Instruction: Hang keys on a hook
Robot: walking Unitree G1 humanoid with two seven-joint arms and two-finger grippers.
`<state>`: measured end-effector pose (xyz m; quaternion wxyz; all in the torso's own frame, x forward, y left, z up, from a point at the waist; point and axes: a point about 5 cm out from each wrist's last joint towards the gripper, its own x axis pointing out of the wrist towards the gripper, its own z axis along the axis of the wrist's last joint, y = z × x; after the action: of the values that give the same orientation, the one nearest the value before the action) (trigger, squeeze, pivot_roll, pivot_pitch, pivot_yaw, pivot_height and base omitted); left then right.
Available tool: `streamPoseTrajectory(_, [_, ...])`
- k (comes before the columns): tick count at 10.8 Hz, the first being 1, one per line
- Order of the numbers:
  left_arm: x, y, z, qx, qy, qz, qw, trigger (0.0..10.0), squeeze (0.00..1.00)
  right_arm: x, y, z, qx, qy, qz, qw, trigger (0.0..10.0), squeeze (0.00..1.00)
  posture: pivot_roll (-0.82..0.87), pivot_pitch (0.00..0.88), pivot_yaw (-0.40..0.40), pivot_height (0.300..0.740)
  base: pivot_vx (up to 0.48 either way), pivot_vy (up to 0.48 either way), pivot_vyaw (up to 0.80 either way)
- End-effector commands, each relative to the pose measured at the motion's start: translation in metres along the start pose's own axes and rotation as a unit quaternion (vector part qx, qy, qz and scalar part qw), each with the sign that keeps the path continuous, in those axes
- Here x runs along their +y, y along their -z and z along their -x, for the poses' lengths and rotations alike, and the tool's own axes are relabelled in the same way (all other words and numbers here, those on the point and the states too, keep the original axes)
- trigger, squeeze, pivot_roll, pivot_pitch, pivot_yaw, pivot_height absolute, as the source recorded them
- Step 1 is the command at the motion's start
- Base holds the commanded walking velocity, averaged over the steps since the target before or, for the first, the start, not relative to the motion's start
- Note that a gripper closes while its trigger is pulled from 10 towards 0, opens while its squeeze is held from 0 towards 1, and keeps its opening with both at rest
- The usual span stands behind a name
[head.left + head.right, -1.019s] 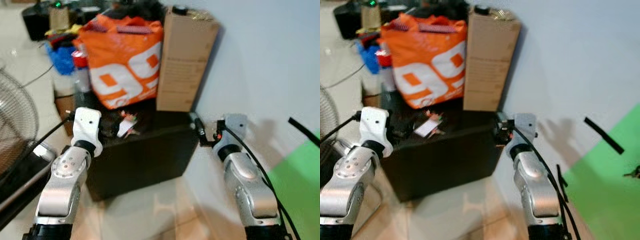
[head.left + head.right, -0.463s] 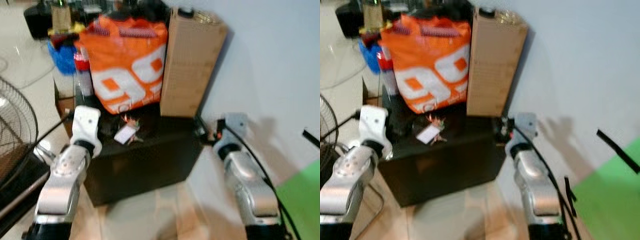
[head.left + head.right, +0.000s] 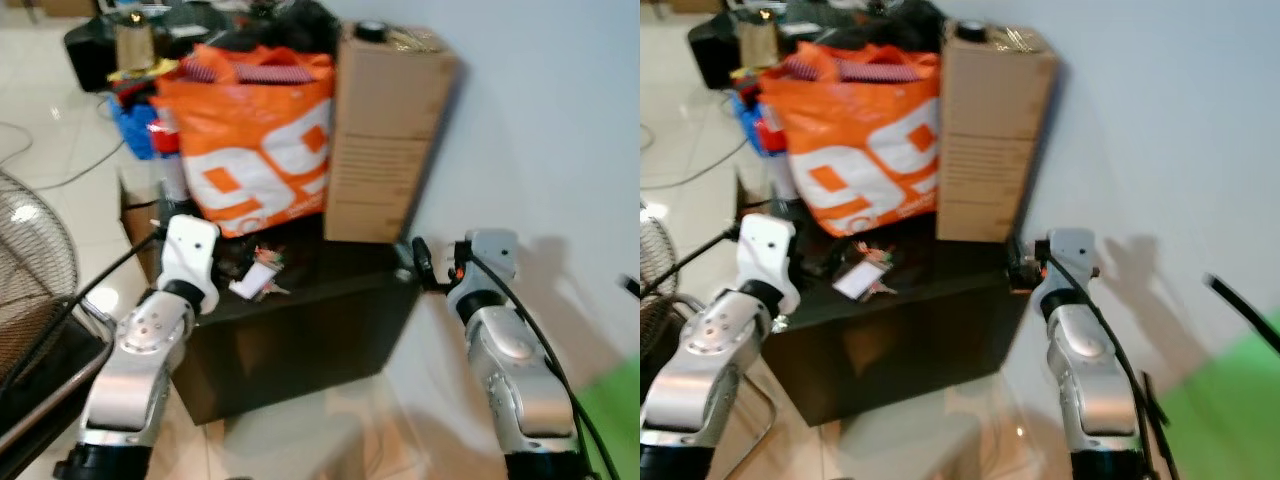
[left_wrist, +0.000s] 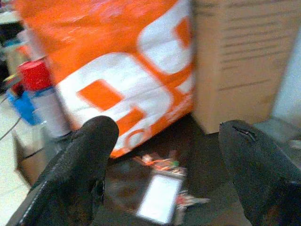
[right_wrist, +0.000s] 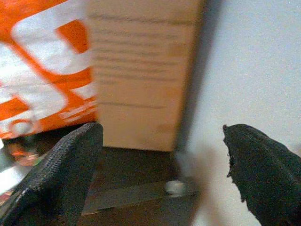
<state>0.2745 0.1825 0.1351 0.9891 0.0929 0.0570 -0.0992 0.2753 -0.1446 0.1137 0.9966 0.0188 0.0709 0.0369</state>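
The keys (image 3: 258,279) are lying on the dark cabinet (image 3: 300,330), toward its front left edge, just in front of the orange bag (image 3: 255,140) that is sitting beside a tall cardboard box (image 3: 385,135) along the back edge. A pale flat tag (image 4: 157,198) is resting among them, with small reddish and metal bits around it. The left gripper (image 4: 164,179) is hovering low at the cabinet's left edge, its fingers spread wide and framing the bunch without touching it. The right gripper (image 5: 160,174) is hanging off the cabinet's right front corner, also gaping wide and holding nothing. I am guessing the bunch is light, loose and jangly, apt to slide on the smooth top. Pinching the stiff tag or the ring looks safest. I am seeing no hook.
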Motion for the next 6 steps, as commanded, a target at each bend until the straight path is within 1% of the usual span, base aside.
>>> streamPoseTrajectory(1, [-0.0033,-0.0019,-0.0017,-0.003,0.007,0.000,1.000,10.0,0.00,-0.0029,-0.0008,0.0004,0.000,0.002,0.005,1.000,10.0,1.00,0.00,0.000,-0.062,0.740,0.349,0.000,0.00])
streamPoseTrajectory(5, [-0.0054,-0.0011,-0.0005,-0.003,0.008,0.002,1.000,10.0,0.00,-0.0038,-0.0011,-0.0024,0.005,-0.016,0.023,1.000,10.0,1.00,0.01,0.000,-0.071,0.740,0.345,0.000,0.00])
streamPoseTrajectory(6, [-0.0024,0.0000,-0.0001,-0.002,0.005,0.001,1.000,10.0,0.00,-0.0016,-0.0006,-0.0049,0.007,-0.028,0.031,0.999,10.0,1.00,0.01,0.000,-0.073,0.740,0.352,0.000,0.00])
